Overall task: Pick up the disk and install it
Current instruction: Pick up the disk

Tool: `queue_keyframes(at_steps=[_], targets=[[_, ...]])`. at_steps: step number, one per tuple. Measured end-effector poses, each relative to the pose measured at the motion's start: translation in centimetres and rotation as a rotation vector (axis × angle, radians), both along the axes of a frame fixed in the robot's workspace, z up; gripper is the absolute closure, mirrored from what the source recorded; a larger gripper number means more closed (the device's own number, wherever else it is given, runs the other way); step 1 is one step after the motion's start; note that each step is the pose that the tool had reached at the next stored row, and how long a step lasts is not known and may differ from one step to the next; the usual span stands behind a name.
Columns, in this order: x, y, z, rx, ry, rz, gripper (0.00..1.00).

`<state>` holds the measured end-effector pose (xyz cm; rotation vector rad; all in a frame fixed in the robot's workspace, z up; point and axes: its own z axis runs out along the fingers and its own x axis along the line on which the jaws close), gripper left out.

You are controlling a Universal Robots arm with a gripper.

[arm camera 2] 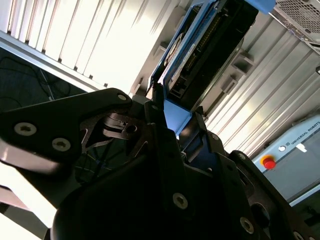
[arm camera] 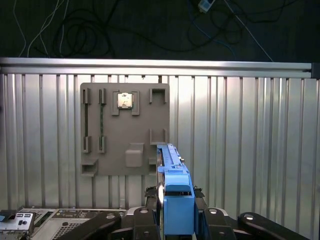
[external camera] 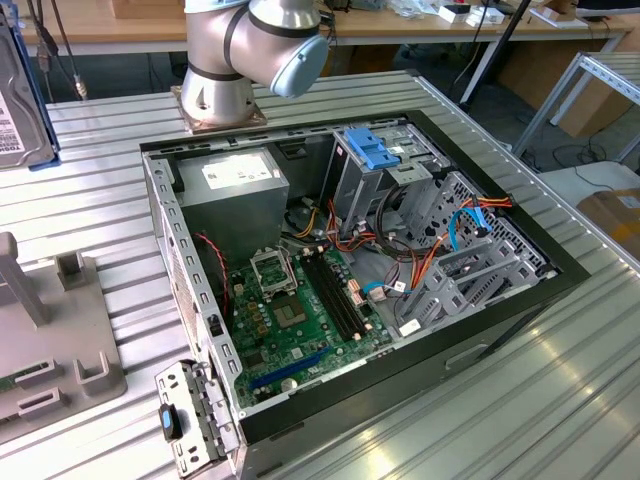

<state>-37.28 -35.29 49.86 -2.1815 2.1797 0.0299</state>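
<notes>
Exterior view: an open computer case (external camera: pixel 480 345) lies mid-counter (external camera: pixel 560 400), the disk (external camera: pixel 15 95) upright on edge over the counter's edge at the exterior view's left; second wrist view: the claw (arm camera 2: pixel 176 119) is clamped on its blue end, probably to leave its body free; first wrist view: a grey parts tray (arm camera: pixel 142 125) lies on the counter beneath.

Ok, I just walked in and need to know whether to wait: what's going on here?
A robot arm is handling a computer disk. Its gripper is closed on the blue-railed disk and holds it on edge in the air above the ribbed metal table, near a grey parts tray. The open computer case lies on the same table, and the disk is not yet inside it.
</notes>
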Motion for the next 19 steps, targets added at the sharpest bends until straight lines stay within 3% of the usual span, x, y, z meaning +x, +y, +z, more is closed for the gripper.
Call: queue_keyframes(at_steps=[6,13,16,19], targets=[[0.6,0.01,0.0,0.0,0.0,0.0,0.63],[2.38,0.04,0.0,-0.0001,0.0,0.0,0.63],[3.36,0.06,0.0,0.0,0.0,0.0,0.63],[4.99,0.08,0.0,0.0,0.0,0.0,0.63]])
